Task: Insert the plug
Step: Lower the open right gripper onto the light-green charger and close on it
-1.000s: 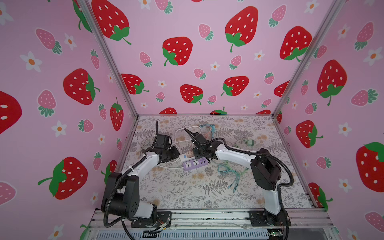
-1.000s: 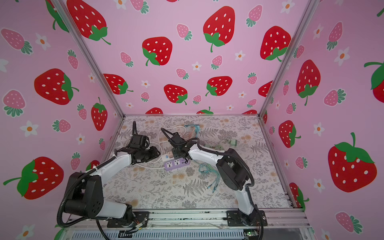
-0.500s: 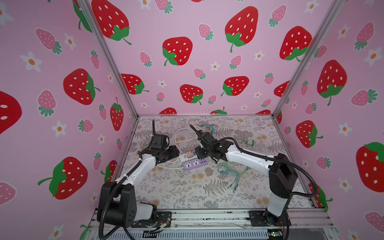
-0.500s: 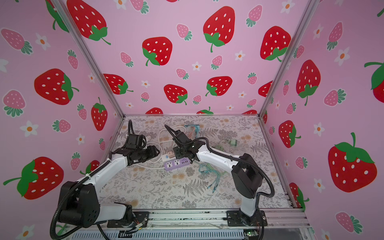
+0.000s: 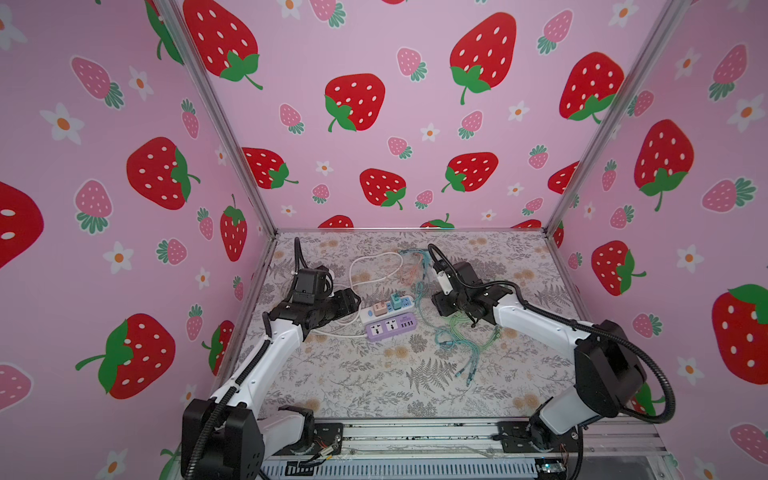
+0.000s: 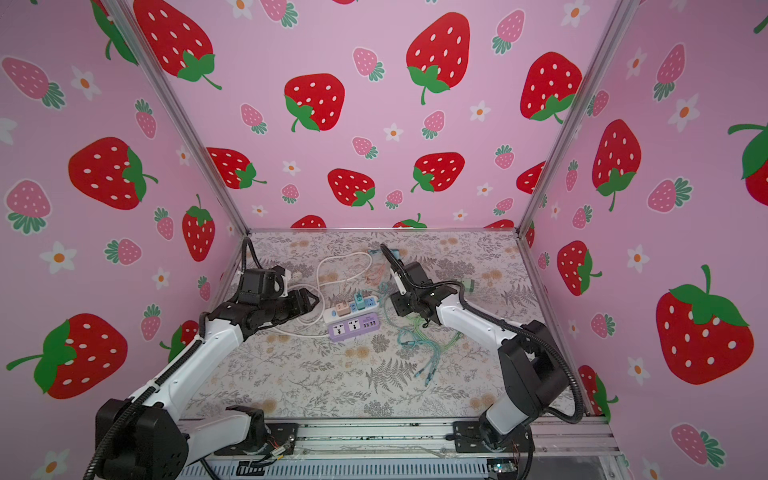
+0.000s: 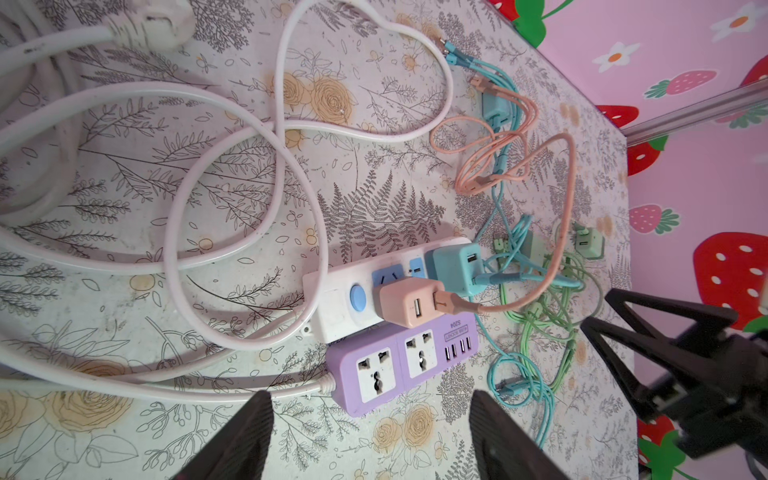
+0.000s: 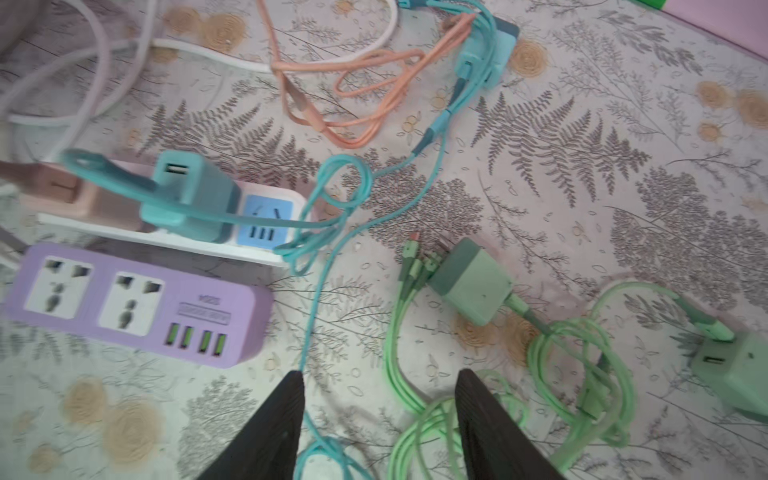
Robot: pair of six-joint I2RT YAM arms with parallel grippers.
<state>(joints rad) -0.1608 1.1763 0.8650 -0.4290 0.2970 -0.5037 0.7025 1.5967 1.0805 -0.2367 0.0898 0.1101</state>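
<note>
A white power strip [image 5: 365,314] [image 6: 331,316] lies mid-table with a pink plug [image 5: 379,308] [image 7: 405,301] and a teal plug [image 5: 397,300] [image 8: 195,199] seated in its sockets. A purple power strip [image 5: 390,326] [image 7: 399,365] lies against its near side, both sockets bare. My left gripper [image 5: 353,301] [image 7: 370,399] stands open just left of the strips, holding nothing. My right gripper [image 5: 436,301] [image 8: 380,376] is open to their right, above loose teal and green cables, gripping nothing.
The white strip's cord [image 7: 232,174] loops across the back left. A loose green charger [image 8: 469,282] lies right of the strips, a second green one [image 8: 735,370] farther right, a teal charger [image 8: 494,45] with orange cable [image 8: 357,95] behind. Green cables [image 5: 461,353] trail forward.
The right gripper has drawn back from the white strip, to the right. Both jaws have opened wider. The teal plug stays seated in the strip.
</note>
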